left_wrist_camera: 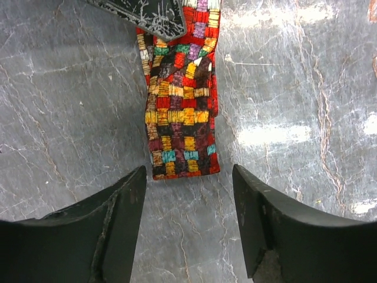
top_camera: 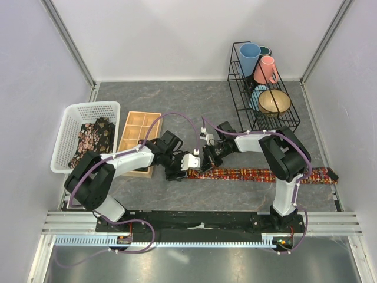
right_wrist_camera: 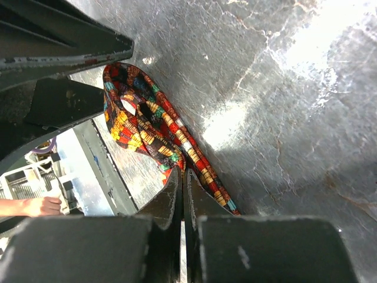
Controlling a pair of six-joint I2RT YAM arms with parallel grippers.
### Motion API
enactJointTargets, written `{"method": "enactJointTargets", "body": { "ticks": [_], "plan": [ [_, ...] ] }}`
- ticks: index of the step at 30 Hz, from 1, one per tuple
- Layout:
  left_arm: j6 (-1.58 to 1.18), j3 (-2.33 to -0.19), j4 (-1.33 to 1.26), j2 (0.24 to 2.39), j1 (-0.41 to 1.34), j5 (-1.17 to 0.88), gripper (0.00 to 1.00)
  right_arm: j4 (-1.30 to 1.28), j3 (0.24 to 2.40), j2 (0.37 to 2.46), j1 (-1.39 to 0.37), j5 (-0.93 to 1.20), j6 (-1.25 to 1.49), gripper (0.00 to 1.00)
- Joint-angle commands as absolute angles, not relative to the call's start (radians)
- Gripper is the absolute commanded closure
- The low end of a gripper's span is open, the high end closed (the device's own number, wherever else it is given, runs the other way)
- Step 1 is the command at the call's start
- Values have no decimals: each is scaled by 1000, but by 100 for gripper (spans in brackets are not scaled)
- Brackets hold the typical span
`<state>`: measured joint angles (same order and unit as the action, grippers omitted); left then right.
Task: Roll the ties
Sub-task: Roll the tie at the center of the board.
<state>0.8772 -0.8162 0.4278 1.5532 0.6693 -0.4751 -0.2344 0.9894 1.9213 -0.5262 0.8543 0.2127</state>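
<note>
black left fingers (left_wrist_camera: 112, 224) fill the bottom of the left wrist view, spread wide, with bare grey table (left_wrist_camera: 306, 88) between them and nothing held. just beyond their tips lies the narrow end of the tie (left_wrist_camera: 182, 112), a strip checked in red, orange and yellow with a little teal. it lies on the table, clear of both tips. at the top of that view one dark textured finger from the other arm sits over the tie.

in the right wrist view the right fingers (right_wrist_camera: 171, 200) are pressed tight together. their tips pinch a fold of the tie, which doubles back there into a small raised loop.

from above, both arms reach in to meet near the middle of the table. the rest of the tie runs in a straight line from there to the right, flat on the table, past the right arm's base.

on the left a white basket (top_camera: 88, 109) holds dark floral ties (top_camera: 91, 138), and a wooden tray (top_camera: 139, 138) with compartments sits just beside it. at the back right a black wire rack (top_camera: 259, 118) carries a blue cup (top_camera: 248, 58), a pink cup (top_camera: 268, 69) and a wooden bowl (top_camera: 274, 101).
</note>
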Motion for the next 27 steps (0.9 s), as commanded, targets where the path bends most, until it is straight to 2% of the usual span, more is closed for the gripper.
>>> {"method": "enactJointTargets", "body": {
  "ticks": [1,10,19,27],
  "plan": [
    [888,-844,402,1566,669,-503,37,-229,1012,1950,-526,788,178,100],
    [816,-914,394,1560,675,-574,51,-221,1011,1960,-526,773,189,100],
    [747,-988,388,1606,738,-635,55,-209,1015,1970,-525,773,215,100],
    [747,-1012,379,1693,793,-536,58,-193,1009,1956,-525,787,225,100]
  ]
}}
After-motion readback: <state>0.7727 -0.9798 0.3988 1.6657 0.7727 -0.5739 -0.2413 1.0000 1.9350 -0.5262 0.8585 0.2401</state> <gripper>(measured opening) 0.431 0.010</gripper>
